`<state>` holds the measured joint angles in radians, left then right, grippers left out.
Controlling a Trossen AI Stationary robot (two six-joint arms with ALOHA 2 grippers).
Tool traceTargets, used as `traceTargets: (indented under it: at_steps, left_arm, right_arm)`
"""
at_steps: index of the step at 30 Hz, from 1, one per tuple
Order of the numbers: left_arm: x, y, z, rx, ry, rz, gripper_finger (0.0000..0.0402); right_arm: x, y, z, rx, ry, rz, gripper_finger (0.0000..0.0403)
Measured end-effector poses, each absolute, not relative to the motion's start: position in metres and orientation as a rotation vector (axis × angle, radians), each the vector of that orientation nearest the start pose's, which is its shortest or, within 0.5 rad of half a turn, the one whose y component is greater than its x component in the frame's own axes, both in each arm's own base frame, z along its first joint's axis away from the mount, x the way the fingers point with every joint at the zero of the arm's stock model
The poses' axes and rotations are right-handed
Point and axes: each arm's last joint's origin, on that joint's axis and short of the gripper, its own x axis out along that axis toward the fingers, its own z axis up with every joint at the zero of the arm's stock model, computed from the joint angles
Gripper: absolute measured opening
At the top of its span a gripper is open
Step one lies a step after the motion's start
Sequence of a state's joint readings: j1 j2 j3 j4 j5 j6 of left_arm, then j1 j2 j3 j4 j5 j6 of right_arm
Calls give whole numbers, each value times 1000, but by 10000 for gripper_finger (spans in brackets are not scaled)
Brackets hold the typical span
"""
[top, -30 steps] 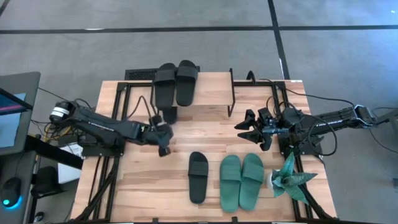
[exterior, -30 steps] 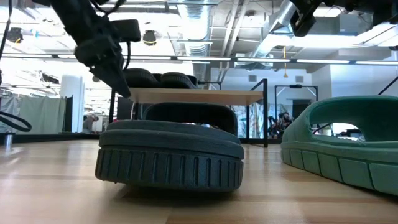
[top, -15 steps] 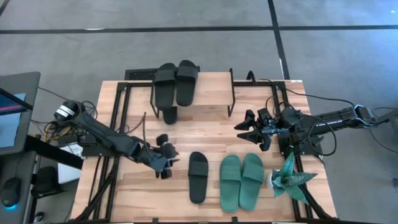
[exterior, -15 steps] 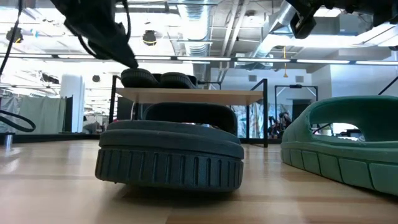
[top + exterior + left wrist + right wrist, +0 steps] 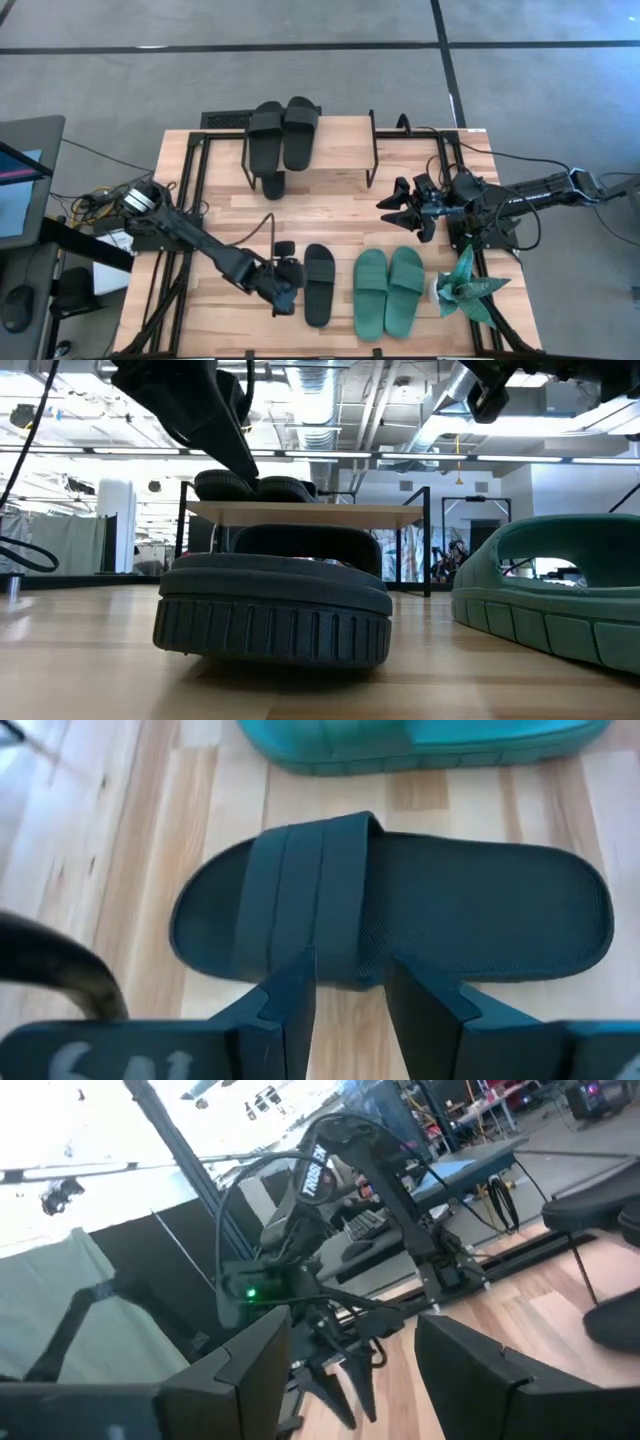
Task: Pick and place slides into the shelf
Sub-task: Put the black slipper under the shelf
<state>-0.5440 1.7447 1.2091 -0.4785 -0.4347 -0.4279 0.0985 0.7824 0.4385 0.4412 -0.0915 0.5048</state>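
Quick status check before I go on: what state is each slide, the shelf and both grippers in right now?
Left gripper: open, beside the lone black slide, not gripping it.
Lone black slide: flat on the table, unplaced.
Teal slides: pair flat on the table, unplaced.
Two black slides: lying on the shelf top.
Third black slide: under the shelf, partly hidden.
Shelf: upright, right half of its top free.
Right gripper: open, empty, waiting at the right of the table.

The black slide (image 5: 400, 915) looks like matt rubber with a fine rough texture. The table (image 5: 330, 200) is light wood planks, smooth. The teal slides (image 5: 388, 290) look matt also.
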Motion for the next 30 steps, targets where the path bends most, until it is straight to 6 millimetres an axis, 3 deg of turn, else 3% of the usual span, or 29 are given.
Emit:
traceTargets:
  at_steps: [4, 11, 16, 24, 30]
  left_arm:
    - [299, -178, 216, 82, 926, 140, 109]
    - [252, -174, 250, 122, 864, 352, 109]
    - [214, -165, 279, 136, 723, 501, 109]
    - [158, -147, 315, 124, 551, 552, 109]
    - [125, -131, 334, 128, 425, 538, 109]
  right_arm:
    - [183, 34, 276, 472, 8, 257, 201]
    - [207, 66, 305, 268, 98, 175, 201]
    - [239, 87, 322, 172, 219, 134, 201]
    - [303, 126, 325, 84, 426, 59, 201]
    - [341, 142, 314, 51, 595, -47, 201]
